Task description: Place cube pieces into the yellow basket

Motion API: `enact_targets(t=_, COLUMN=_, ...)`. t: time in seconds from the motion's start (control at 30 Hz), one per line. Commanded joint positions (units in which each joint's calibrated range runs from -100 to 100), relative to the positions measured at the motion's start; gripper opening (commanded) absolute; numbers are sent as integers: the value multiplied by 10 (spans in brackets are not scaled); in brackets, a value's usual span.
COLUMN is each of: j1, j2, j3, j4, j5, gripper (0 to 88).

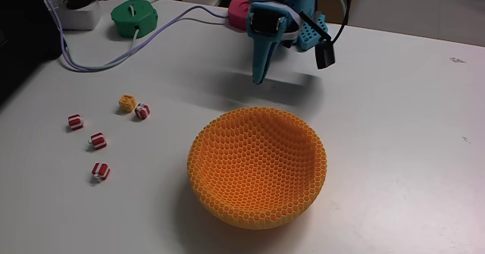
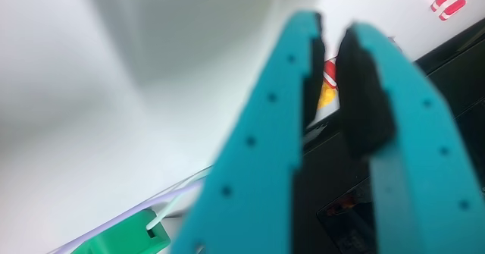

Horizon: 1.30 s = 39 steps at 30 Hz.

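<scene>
Right, gripper [image 1: 259,78] hangs above table [image 1: 394,95] behind yellow basket [image 1: 258,167], holding nothing. Wrist view shows what fixed view can't: fingers [image 2: 265,140] nearly together, thin gap only. Five cube pieces [image 1: 99,140] scattered left of basket, well apart from it. Green gadget [image 1: 133,17], pink gadget [image 1: 239,13], cables [image 1: 151,38] at back.

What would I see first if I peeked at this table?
The big yellow basket in the fixed view's middle, empty so far. To its left lie five tiny cube pieces on the white table, and behind it hangs the teal gripper, jaws nearly together.
</scene>
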Motion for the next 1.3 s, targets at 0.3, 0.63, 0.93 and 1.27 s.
enact_targets(t=0.3, j1=137, j2=182, j3=-182, j4=14, j5=-140, gripper=210)
enact_targets(t=0.63, j1=160, j2=743, j3=-533, j4=-284, j5=-345, gripper=341)
enact_targets(t=0.93, j1=268, j2=889, j3=-591, j4=-320, j5=-364, gripper=341)
enact_targets(t=1.27, j1=325, j2=1002, j3=-616, j4=-393, j5=-380, gripper=333)
